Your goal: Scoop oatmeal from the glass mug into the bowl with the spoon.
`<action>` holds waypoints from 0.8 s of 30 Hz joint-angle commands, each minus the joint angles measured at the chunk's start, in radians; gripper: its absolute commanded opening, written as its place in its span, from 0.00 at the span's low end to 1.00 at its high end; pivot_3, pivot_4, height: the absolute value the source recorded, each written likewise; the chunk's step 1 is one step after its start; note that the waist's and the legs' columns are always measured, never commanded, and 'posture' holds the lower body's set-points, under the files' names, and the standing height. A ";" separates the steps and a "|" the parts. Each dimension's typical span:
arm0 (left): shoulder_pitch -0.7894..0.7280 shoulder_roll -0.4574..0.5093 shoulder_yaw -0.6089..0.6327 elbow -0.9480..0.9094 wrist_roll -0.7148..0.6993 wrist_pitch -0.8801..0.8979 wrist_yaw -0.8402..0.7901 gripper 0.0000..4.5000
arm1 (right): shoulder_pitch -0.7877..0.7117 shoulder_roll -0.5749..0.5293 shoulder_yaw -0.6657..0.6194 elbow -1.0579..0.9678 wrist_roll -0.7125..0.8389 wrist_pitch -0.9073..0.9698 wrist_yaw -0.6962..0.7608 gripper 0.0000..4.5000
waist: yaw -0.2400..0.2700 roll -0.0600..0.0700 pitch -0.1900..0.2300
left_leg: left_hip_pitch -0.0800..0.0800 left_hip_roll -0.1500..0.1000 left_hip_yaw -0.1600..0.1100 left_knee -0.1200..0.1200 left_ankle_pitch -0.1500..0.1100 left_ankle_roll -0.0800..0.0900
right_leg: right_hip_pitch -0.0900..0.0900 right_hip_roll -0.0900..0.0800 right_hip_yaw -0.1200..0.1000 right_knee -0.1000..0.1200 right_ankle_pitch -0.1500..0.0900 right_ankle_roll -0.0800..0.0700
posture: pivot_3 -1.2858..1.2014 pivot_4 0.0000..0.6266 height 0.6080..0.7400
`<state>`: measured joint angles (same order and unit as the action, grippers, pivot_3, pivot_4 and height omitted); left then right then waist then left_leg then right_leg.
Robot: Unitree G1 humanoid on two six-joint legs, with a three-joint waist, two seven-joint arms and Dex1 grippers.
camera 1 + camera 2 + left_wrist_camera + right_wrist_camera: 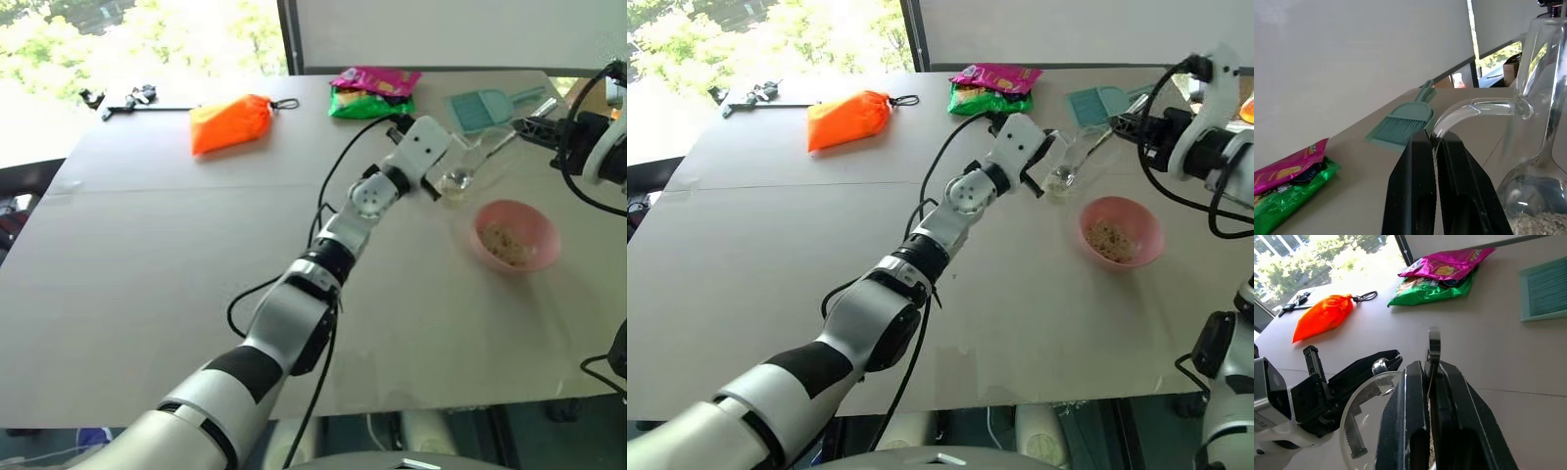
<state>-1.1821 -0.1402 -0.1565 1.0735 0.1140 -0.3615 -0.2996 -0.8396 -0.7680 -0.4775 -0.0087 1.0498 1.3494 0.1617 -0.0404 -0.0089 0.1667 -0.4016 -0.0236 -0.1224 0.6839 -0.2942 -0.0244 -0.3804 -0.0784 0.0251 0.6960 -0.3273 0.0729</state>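
Start with the table: it carries every item of the task toward its far right side. The bowl sits nearest that edge and already holds a small heap of oatmeal — judge at least one transfer as done.

Next, check the glass mug. It is held up, tilted, just beside the bowl on its left. The left gripper is clenched on the mug's handle, as the left wrist view shows, and a layer of flakes remains in the bottom of the glass. Expect further scoops before the mug is empty.

Then check the spoon. Its round end is inside the mug, low near the flakes; its handle runs up and right to the right gripper, whose fingers are clamped on the handle.

Whether the spoon carries a load right now cannot be told.

Remaining work — lift the loaded spoon clear of the rim, carry it across to the bowl, tip it out, repeat.
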 commanded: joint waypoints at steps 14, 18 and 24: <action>-0.018 -0.002 0.013 -0.011 -0.007 -0.069 -0.013 0.00 | -0.086 0.165 -0.273 0.118 0.180 0.208 -0.242 0.00 | 0.000 0.001 0.000 | 0.000 0.000 0.001 0.000 0.000 0.000 | 0.000 -0.001 0.001 0.000 0.000 0.000 | 0.52 0.24 1.00; -0.003 0.002 0.003 -0.004 0.009 -0.067 -0.010 0.00 | -0.139 0.157 -0.349 0.199 0.176 0.212 -0.310 0.00 | 0.001 0.001 0.000 | 0.000 0.000 0.001 0.000 0.000 0.000 | 0.000 -0.001 0.001 0.001 0.000 0.000 | 0.52 0.24 1.00; -0.005 -0.002 0.003 0.004 0.017 -0.060 -0.002 0.00 | -0.181 0.148 -0.436 0.273 0.197 0.230 -0.389 0.00 | 0.001 0.001 0.000 | -0.001 0.000 0.001 0.000 0.000 0.000 | 0.000 -0.001 0.001 0.000 0.000 0.000 | 0.52 0.24 1.00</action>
<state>-1.1721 -0.1207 -0.1484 1.1009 0.1285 -0.3965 -0.3010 -0.9787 -0.6038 -0.8693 0.2698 1.1935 1.5751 -0.2187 -0.0399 -0.0081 0.1662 -0.4022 -0.0238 -0.1212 0.6836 -0.2940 -0.0242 -0.3809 -0.0795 0.0263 0.6964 -0.3273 0.0730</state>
